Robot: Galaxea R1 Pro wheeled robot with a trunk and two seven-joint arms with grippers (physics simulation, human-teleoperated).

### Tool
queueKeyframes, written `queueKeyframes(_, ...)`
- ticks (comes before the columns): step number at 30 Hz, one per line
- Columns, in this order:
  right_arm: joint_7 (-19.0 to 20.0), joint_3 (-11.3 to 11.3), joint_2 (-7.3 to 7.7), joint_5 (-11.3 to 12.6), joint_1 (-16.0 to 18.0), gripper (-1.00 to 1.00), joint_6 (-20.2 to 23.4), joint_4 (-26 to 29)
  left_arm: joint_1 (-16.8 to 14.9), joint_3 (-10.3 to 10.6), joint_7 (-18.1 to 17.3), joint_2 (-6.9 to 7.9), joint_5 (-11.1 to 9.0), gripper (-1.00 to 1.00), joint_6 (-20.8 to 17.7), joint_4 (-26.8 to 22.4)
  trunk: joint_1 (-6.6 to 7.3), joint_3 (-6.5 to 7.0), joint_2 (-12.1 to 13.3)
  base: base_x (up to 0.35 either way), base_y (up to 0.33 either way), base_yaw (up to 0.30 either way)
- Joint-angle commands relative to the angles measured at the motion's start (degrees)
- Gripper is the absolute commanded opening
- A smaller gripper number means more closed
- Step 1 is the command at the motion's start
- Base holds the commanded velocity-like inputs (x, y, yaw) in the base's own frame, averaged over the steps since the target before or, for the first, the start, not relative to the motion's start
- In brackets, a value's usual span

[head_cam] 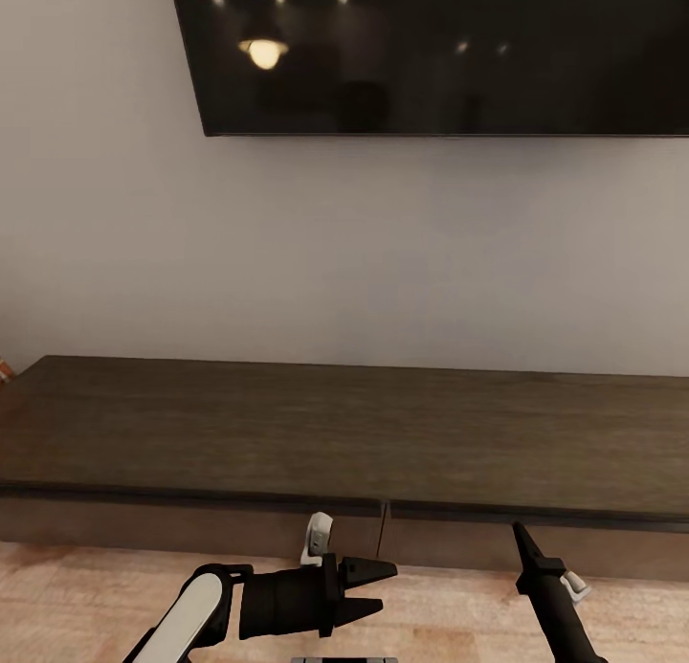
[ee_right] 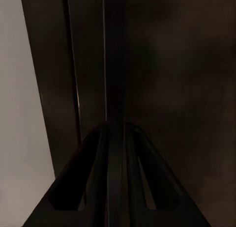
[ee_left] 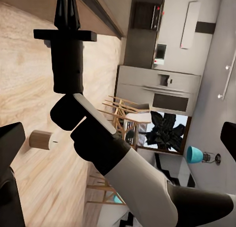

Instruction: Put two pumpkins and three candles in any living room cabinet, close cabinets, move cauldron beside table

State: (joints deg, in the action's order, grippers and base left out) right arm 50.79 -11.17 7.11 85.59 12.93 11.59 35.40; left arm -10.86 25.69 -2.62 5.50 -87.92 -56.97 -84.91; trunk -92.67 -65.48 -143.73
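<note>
One cabinet [head_cam: 287, 424]: long, low, dark brown, flat top bare, running along the wall right in front of you. You can count two drawer fronts [head_cam: 191, 527] along its lower edge, meeting at a vertical seam, both flush and closed.

One television [head_cam: 431, 51]: black, wall-mounted above the cabinet, reflecting ceiling lights.

Two grippers. Your left gripper [head_cam: 373, 586] lies sideways over the wood floor [head_cam: 86, 596], its fingers spread apart, holding nothing, pointed toward your right arm. Your right gripper [head_cam: 520, 534] points at the cabinet front just right of the seam; its fingers are pressed together, with nothing between them.

In the left wrist view, one small pale candle on the floor, and a kitchen beyond with a chair [ee_left: 123, 116].
</note>
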Motion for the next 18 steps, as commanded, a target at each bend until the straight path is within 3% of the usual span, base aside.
queueKeyframes(1, 0.2, -0.2, 0.01, 1.1, 0.1, -1.00, 0.9, 0.8, 0.0, 0.1, -0.3, 0.03, 0.2, 1.00, -0.1, 0.0, 0.01, -0.03, 0.0, 0.000, 0.000, 0.000)
queueKeyframes(11, 0.2, -0.2, 0.01, 1.0, 0.1, -1.00, 0.8, 0.8, 0.0, 0.1, -0.3, 0.03, 0.2, 1.00, -0.1, 0.0, 0.01, -0.03, 0.0, -0.018, 0.000, 0.000)
queueKeyframes(18, 0.2, -0.2, 0.01, 1.0, 0.1, -1.00, 0.8, 0.8, 0.0, 0.1, -0.3, 0.03, 0.2, 1.00, -0.1, 0.0, 0.01, -0.03, 0.0, -0.175, 0.000, 0.000)
